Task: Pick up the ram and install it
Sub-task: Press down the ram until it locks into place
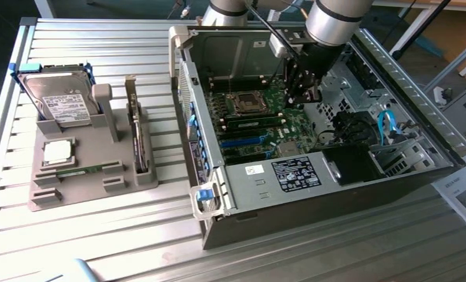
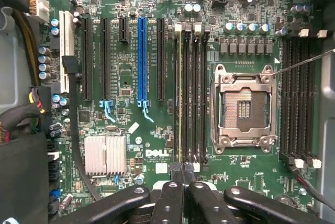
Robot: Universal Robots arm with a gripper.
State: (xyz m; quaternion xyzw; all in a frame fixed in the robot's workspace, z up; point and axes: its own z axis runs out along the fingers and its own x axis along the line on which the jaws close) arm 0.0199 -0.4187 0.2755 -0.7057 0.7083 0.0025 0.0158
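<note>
**benchrat:** ok so where's the gripper (image 1: 305,97) at?

**slotjockey:** Upper middle of the exterior view, hanging down inside the open PC case (image 1: 217,194) over the motherboard (image 1: 256,126). In the wrist view the gripper (image 2: 183,174) has its black fingers (image 2: 170,198) pressed together. I can't make out anything pinched between them.

**benchrat:** what's closest to it?

**slotjockey:** The CPU socket (image 1: 243,104) is just to the exterior view's left of it. The wrist view shows that socket (image 2: 243,106) open, with banks of memory slots on both sides. One slot already has a seated memory stick (image 2: 180,93), seen edge-on, and the fingertips line up with its near end. I can't tell if they touch it. Past that there's a blue expansion slot (image 2: 141,56) and a silver heatsink (image 2: 104,154).

**benchrat:** and the ram?

**slotjockey:** The ram (image 1: 81,171) looks like the thin green strip sitting on edge in the grey holder (image 1: 76,188). That's on the left side of the exterior view, well apart from the gripper and outside the case. The same holder has the square processor chip (image 1: 56,151) just above the ram in the frame. The hard drive (image 1: 60,100) stands at the upper left. Everything sits on a slatted metal table (image 1: 99,247).
</note>
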